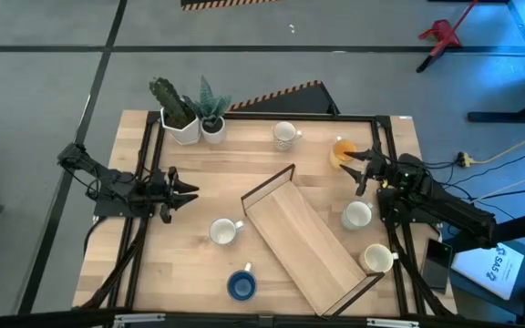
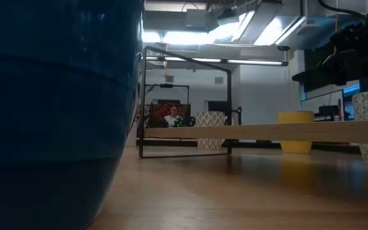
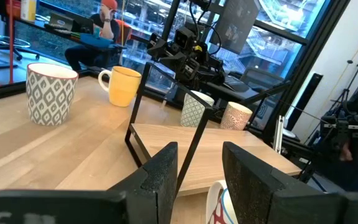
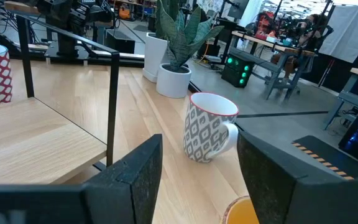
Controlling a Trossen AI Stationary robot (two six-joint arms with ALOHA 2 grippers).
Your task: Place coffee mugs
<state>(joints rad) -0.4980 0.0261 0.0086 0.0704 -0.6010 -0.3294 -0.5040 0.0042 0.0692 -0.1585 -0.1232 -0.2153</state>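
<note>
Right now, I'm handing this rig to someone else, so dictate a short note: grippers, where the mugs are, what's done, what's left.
Left gripper: open, empty, at the table's left side, pointing at the shelf.
Right gripper: open, empty, right beside the orange mug.
Other mugs, all on the table: patterned one at the back, white one left of the shelf, blue one at the front, two on the right.
Done: nothing placed, shelf bare.
Left: every mug visible; the orange looks first.

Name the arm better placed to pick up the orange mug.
Right. The right tool is open and sits right beside the orange mug at the table's far right. The left tool is across the table, with the wooden rack between.
</note>
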